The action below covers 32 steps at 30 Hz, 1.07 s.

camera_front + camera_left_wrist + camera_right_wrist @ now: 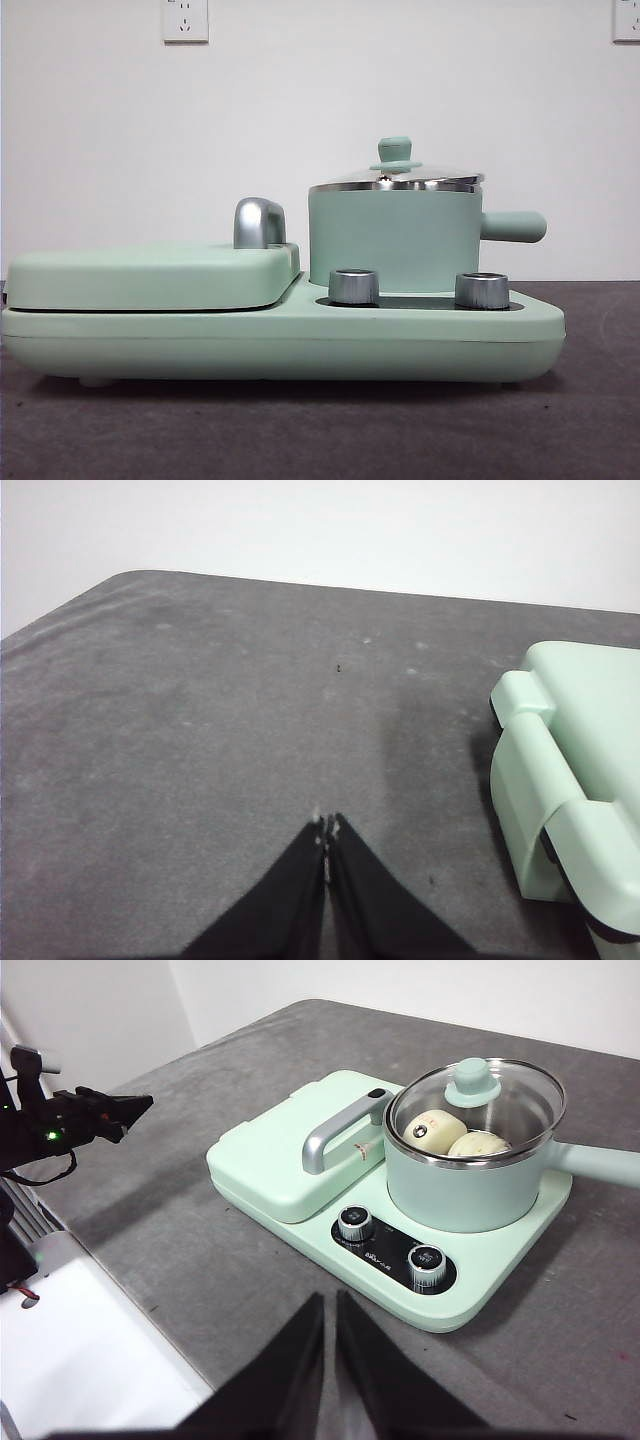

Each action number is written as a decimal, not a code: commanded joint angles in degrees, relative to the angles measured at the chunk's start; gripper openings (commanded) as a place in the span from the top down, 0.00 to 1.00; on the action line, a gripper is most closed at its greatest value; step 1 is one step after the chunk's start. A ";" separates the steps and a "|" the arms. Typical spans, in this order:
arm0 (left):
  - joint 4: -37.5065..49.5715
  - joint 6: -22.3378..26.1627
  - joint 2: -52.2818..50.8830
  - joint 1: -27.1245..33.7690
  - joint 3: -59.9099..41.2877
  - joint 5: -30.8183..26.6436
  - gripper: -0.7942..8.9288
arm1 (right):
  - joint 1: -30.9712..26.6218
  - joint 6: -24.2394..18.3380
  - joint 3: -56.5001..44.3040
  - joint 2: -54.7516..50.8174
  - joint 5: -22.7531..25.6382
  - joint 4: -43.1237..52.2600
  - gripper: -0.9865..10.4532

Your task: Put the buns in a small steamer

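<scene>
The right pincer (328, 1305), jaws together and empty like the left pincer (327, 830), hangs off the steamer (470, 1175), where both buns (436, 1131) lie under the lid (472, 1082), so nothing seemingly remains.

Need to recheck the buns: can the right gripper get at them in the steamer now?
Probably not directly. Both buns lie inside the steamer under its lid. The right gripper, shut, would have to lift that first.

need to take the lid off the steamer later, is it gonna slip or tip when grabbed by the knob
The lid looks glassy with a steel rim, so probably smooth and slippery, but its green knob flares at the top, which should help a grip. Lifted off-centre it may tilt. It likely sits loose on the steamer.
</scene>
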 commanded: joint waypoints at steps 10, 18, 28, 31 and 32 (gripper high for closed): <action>-0.17 0.37 -0.02 0.00 -1.11 0.07 0.91 | -20.06 -0.07 -23.74 -4.42 0.00 32.48 0.90; -0.17 0.37 -0.02 0.00 -1.11 0.07 0.91 | -30.16 -1.75 -45.29 -10.08 5.29 46.88 0.90; -0.22 0.39 -0.02 0.00 -1.11 0.07 0.91 | -28.63 -3.30 -50.49 -10.08 17.86 47.50 0.90; -0.22 0.37 -0.02 0.00 -1.11 0.07 0.91 | -28.61 -3.28 -50.82 -10.08 20.13 47.67 0.90; -0.22 0.37 -0.02 0.00 -1.11 0.07 0.91 | -28.61 -3.28 -51.15 -10.08 20.17 47.89 0.90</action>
